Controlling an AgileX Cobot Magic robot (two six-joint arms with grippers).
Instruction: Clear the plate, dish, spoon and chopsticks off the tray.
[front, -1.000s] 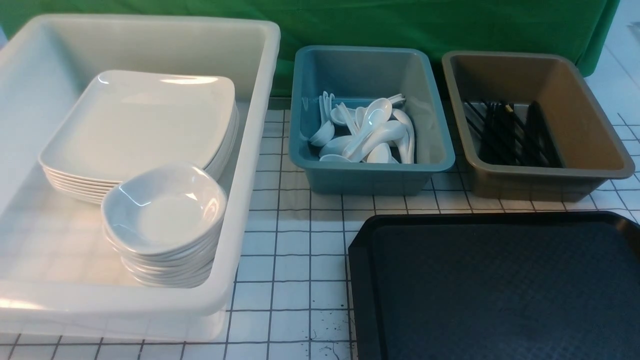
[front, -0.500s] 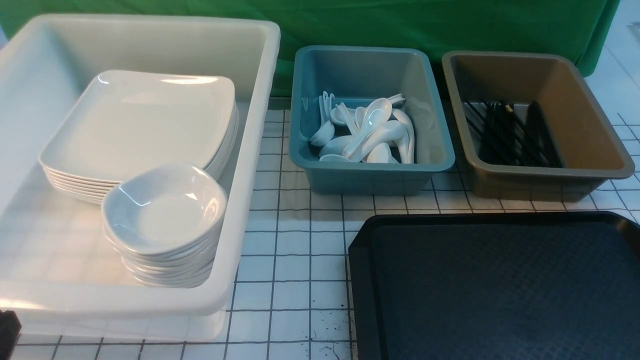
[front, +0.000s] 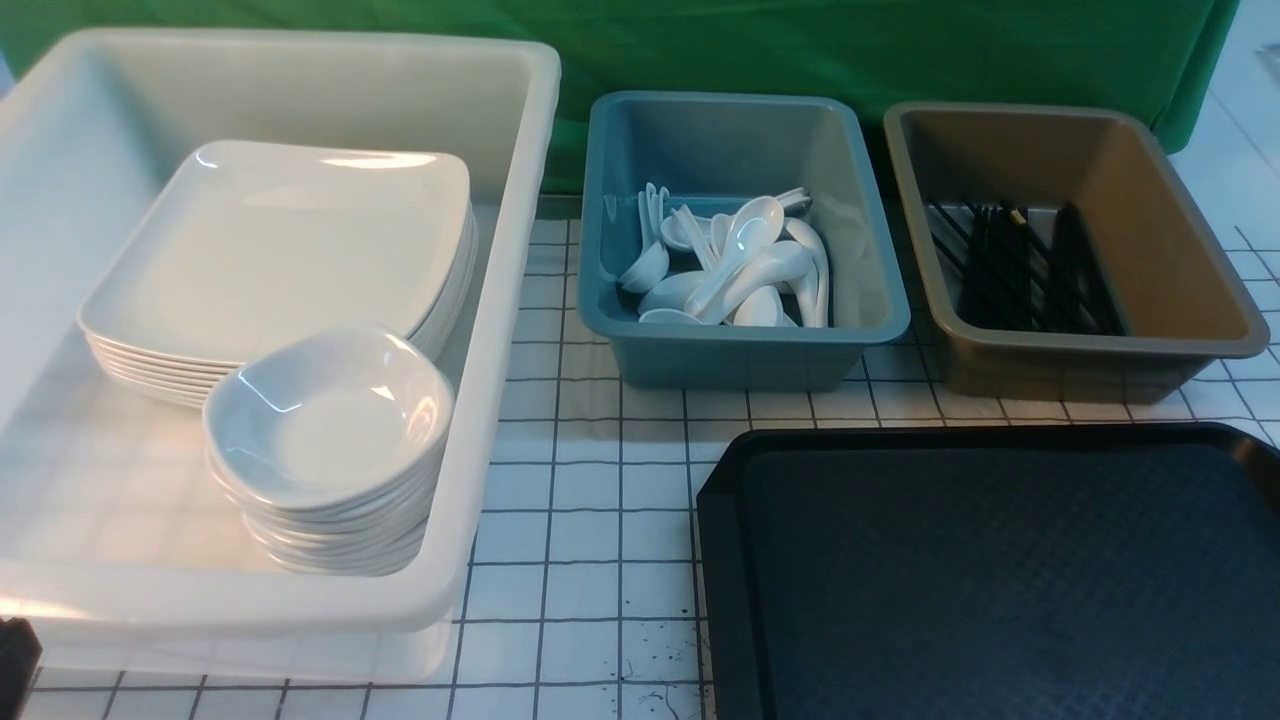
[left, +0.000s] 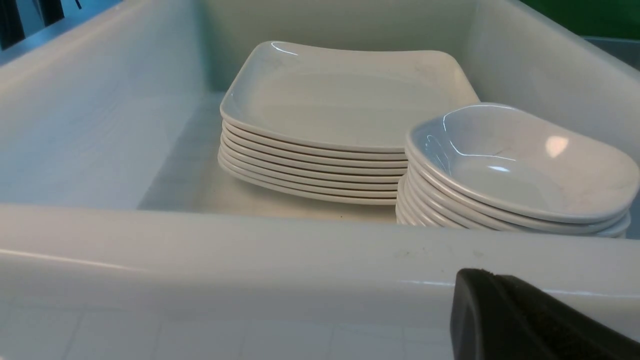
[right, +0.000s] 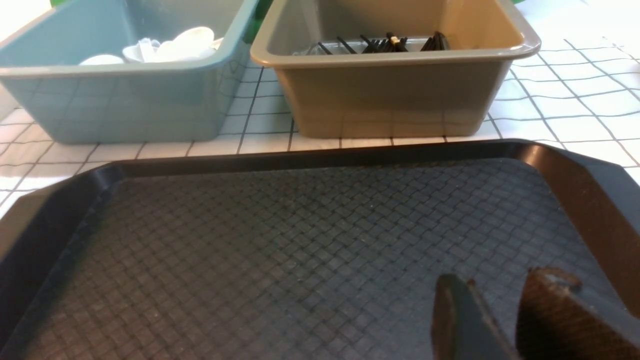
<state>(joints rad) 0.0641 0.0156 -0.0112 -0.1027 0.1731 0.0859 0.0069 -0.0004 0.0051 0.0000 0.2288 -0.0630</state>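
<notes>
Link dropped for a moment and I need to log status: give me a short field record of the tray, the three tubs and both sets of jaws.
tray: large black textured plastic tray, nothing on the part in view
white tub: big white plastic tub holds a stack of white rounded-rectangle plates and a stack of small white bowl-like dishes
blue tub: blue plastic tub holds white soup spoons
brown tub: brown plastic tub holds black chopsticks
left gripper: jaws shut, empty, outside the white tub's near wall
right gripper: jaws apart, empty, over the tray
</notes>
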